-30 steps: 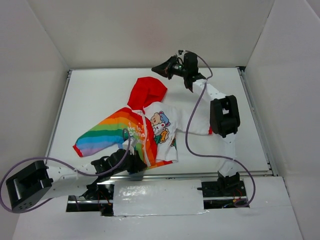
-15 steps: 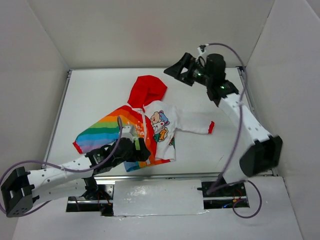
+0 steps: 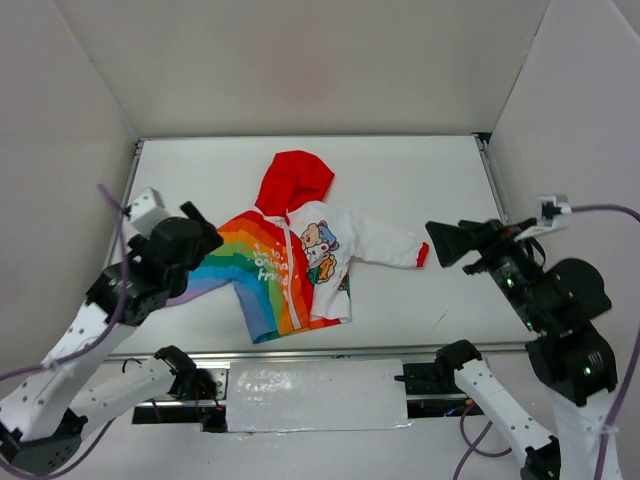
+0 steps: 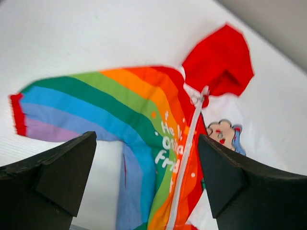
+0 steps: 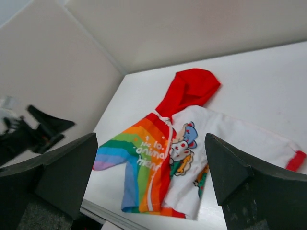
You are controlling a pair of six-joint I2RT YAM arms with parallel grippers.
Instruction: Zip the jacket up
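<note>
Jacket [image 3: 295, 255] — soft flat cloth, rainbow stripes, red hood [image 3: 295, 180], white zipper [image 3: 294, 262] — both jaws spread wide, empty

A small jacket [image 3: 318, 285] lies spread flat on the white table [image 3: 420, 170], roughly mid-table. Its red hood [image 3: 295, 182] points toward the far wall. From the hood, the white zipper [image 3: 297, 275] runs down toward the near edge. Left of the hood the rainbow sleeve [image 3: 228, 262] stretches outward. Right of the hood lies the white sleeve [image 3: 385, 243], ending in a red cuff [image 3: 423, 255].
</note>
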